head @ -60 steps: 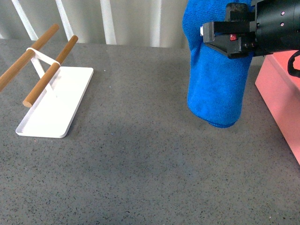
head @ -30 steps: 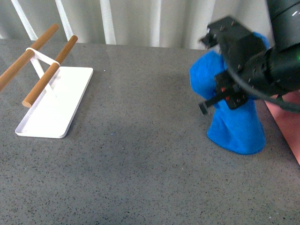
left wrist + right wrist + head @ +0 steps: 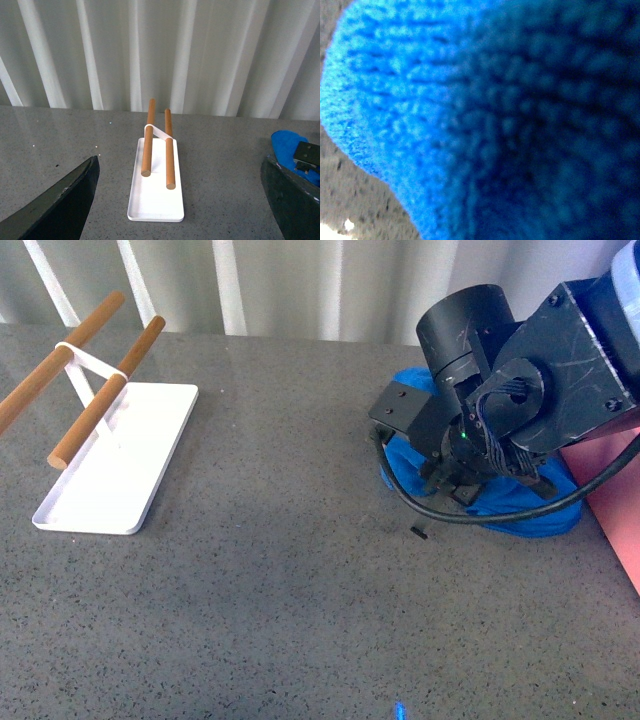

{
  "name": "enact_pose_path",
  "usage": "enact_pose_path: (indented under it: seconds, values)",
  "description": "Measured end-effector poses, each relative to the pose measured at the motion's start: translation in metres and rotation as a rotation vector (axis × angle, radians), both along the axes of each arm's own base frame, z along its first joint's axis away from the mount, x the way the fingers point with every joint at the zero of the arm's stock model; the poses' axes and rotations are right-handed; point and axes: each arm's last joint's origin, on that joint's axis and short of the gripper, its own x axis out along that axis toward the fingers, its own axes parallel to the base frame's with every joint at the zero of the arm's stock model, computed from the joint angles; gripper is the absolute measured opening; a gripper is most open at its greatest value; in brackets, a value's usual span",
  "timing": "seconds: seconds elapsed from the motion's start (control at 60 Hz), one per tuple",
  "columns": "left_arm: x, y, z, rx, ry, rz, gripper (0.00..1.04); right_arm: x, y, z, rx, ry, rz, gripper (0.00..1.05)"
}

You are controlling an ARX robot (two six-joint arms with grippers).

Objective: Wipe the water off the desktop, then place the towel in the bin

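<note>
Pressing the towel (image 3: 545, 518) onto the worktop (image 3: 300, 620) just beside the bin (image 3: 622, 510), the right arm (image 3: 500, 410) covers the right tool, so I cannot tell whether it grips; the right wrist view is all blue cloth. Left tool (image 3: 180, 161) hangs spread open, well apart. Best bet: keep pressure flat, sweep in overlapping passes, don't let the bunched cloth roll; no water clearly visible.
</note>
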Motion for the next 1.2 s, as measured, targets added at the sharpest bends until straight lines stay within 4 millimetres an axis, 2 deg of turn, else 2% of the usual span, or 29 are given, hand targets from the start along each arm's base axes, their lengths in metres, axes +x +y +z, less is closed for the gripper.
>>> enact_pose_path:
  seconds: [0.083,0.2,0.366,0.466,0.55,0.6,0.699,0.849,0.933,1.066,1.149,1.199]
  values:
    - [0.0,0.0,0.0,0.0,0.0,0.0,0.98,-0.001,0.011,0.001,0.036,0.002,0.013,0.05]
    - [0.0,0.0,0.0,0.0,0.0,0.0,0.98,-0.013,0.028,0.005,0.114,0.032,0.056,0.05]
    - [0.0,0.0,0.0,0.0,0.0,0.0,0.98,-0.054,0.053,0.01,0.213,0.113,0.19,0.05]
    - [0.0,0.0,0.0,0.0,0.0,0.0,0.98,-0.083,0.051,0.011,0.233,0.161,0.242,0.05]
    - [0.0,0.0,0.0,0.0,0.0,0.0,0.98,-0.093,0.042,0.01,0.226,0.176,0.251,0.05]
    - [0.0,0.0,0.0,0.0,0.0,0.0,0.98,-0.097,0.03,0.009,0.224,0.185,0.241,0.05]
    - [0.0,0.0,0.0,0.0,0.0,0.0,0.98,-0.093,0.009,0.008,0.225,0.19,0.206,0.05]
    - [0.0,0.0,0.0,0.0,0.0,0.0,0.98,-0.072,-0.021,0.009,0.21,0.153,0.096,0.05]
    - [0.0,0.0,0.0,0.0,0.0,0.0,0.98,-0.058,-0.03,0.01,0.203,0.129,0.051,0.05]
    - [0.0,0.0,0.0,0.0,0.0,0.0,0.98,-0.041,-0.031,0.013,0.201,0.064,0.022,0.05]
    - [0.0,0.0,0.0,0.0,0.0,0.0,0.98,-0.031,-0.023,0.021,0.267,0.003,0.027,0.05]
    - [0.0,0.0,0.0,0.0,0.0,0.0,0.98,-0.024,-0.015,0.032,0.337,-0.046,0.032,0.05]
